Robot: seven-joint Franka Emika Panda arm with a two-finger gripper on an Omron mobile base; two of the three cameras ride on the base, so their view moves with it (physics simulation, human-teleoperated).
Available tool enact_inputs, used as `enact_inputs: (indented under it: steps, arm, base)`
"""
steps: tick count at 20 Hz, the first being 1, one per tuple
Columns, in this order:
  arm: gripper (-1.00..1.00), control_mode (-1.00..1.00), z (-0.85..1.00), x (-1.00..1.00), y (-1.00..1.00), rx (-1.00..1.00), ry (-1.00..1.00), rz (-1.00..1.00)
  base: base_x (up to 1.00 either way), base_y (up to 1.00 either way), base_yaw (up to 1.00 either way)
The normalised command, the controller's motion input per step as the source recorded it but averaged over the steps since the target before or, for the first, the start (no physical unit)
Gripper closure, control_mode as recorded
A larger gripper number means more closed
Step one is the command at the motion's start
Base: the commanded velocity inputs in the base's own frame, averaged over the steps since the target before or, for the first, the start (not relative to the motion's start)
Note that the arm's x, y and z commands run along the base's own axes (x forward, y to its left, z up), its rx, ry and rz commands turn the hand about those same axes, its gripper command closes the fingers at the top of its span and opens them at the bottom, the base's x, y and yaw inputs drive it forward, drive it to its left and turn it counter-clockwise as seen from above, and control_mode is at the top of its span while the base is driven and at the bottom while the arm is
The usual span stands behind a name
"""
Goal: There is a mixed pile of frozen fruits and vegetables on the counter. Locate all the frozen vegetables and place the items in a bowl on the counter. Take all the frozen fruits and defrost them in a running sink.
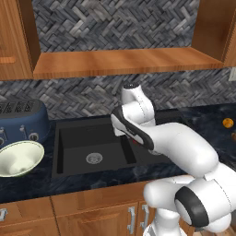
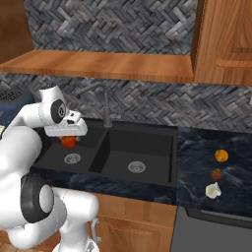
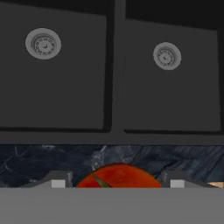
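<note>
My gripper (image 2: 69, 138) is shut on the red-orange tomato-like ball (image 2: 69, 143) and holds it above the left basin of the black sink (image 2: 123, 147). In the hand view the ball (image 3: 118, 176) sits between my two fingertips, with both drains below. The pale garlic-like bulb (image 2: 213, 190) lies on the dark counter (image 2: 197, 162) right of the sink. Behind it are a darker brownish ball (image 2: 216, 173) and a bright orange fruit (image 2: 221, 155). The cream bowl with a green rim (image 1: 18, 156) stands on the counter left of the sink (image 1: 92, 147).
A slim grey faucet (image 2: 106, 106) rises behind the divider between the basins. A blue toaster (image 1: 20, 120) stands behind the bowl. A wooden shelf (image 1: 124, 62) and wall cabinets hang overhead. My white arm (image 1: 175, 143) reaches across the sink.
</note>
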Motion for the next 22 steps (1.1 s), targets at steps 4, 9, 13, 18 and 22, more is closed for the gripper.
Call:
enact_inputs:
  steps: [4,9,13,18,22]
  arm:
    - [1.0,-1.0,0.02,0.13,0.49,0.0,0.0,0.17]
    - [1.0,-1.0,0.02,0.09,0.51,0.0,0.0,0.15]
    - [1.0,-1.0,0.04,0.08,0.5,0.0,0.0,0.15]
    - [1.0,-1.0,0.07,0.09,0.45,0.01,0.0,0.16]
    - [1.0,-1.0,0.07,0.06,0.39,0.01,0.0,0.16]
  base:
    - [0.0,0.0,0.0]
    - [0.0,0.0,0.0]
    - [0.0,0.0,0.0]
    - [0.0,0.0,0.0]
    - [0.0,0.0,0.0]
